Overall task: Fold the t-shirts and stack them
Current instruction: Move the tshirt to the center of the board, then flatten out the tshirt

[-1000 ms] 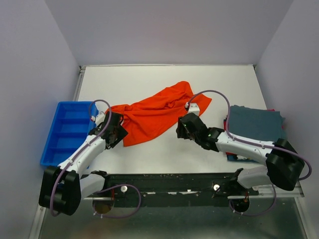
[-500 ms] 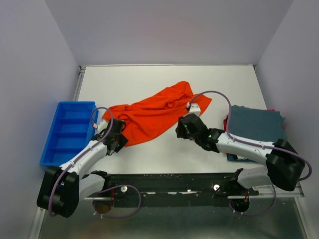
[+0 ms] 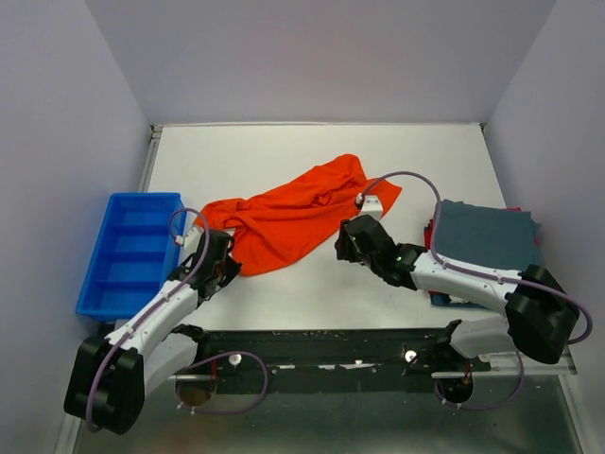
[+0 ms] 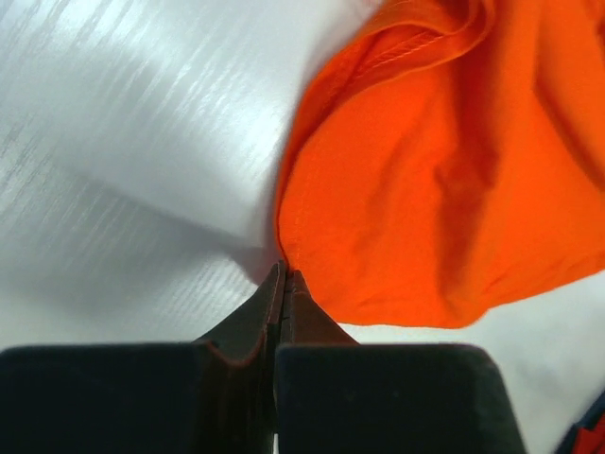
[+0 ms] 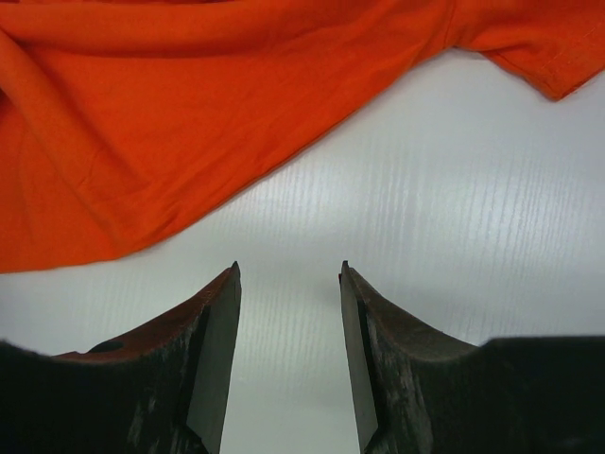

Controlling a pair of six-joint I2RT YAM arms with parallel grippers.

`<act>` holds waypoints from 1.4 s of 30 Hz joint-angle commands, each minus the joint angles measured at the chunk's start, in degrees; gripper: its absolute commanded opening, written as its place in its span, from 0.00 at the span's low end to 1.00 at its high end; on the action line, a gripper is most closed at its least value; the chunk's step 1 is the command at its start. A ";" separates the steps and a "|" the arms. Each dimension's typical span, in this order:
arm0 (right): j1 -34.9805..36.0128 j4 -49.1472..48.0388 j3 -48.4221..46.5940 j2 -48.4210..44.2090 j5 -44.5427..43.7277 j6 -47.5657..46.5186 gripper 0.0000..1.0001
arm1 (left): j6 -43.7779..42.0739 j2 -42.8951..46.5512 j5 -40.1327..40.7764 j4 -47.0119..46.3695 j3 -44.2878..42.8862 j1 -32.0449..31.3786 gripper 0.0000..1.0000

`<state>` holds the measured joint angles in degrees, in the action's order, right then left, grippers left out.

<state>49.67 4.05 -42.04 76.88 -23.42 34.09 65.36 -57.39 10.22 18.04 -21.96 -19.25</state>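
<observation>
White tabletop [image 3: 312, 151] boxed in by plain pale walls, and the orange-red t-shirt [image 3: 293, 213] is lying crumpled and unfolded across the middle of it, running diagonally from near-left to far-right. Left gripper [image 4: 285, 276] has its fingers pressed tight together, tips right at the shirt's hem on the near-left corner; honestly can't tell if any cloth is actually nipped between them. Right gripper [image 5: 288, 270] is about half open, nothing between the fingers, sitting over bare table just on the near side of the shirt's edge. Over on the right side there's a folded stack of t-shirts [image 3: 487, 236], dark teal on top with bits of red and blue poking out underneath. Blue plastic bin [image 3: 142, 197] with dividers sits at the left edge, well apart from the stack
</observation>
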 commanded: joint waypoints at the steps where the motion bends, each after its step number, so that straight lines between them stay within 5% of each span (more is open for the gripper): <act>1: -2.38 -1.33 1.52 -2.43 -3.04 0.72 0.55 | -3.83 4.99 1.55 1.89 -4.40 0.26 0.00; 12: -8.36 -0.71 1.79 -2.62 0.57 2.30 0.55 | -3.84 9.05 2.45 14.57 -4.86 3.25 0.01; 17: -8.54 -0.71 1.17 -0.77 2.15 2.83 0.54 | -1.91 8.87 -3.88 11.23 -0.73 3.25 0.47; 20: -8.62 -0.80 1.17 -0.50 2.41 3.09 0.54 | -0.94 8.69 -5.03 10.17 0.33 3.25 0.56; 42: -9.59 -1.15 2.40 -1.91 3.38 3.44 0.54 | 5.39 -3.79 -4.16 3.75 0.68 3.16 0.47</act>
<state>40.51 3.90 -40.53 75.64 -20.23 36.60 68.90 -58.96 6.74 20.60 -22.81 -16.19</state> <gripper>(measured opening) 0.542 0.490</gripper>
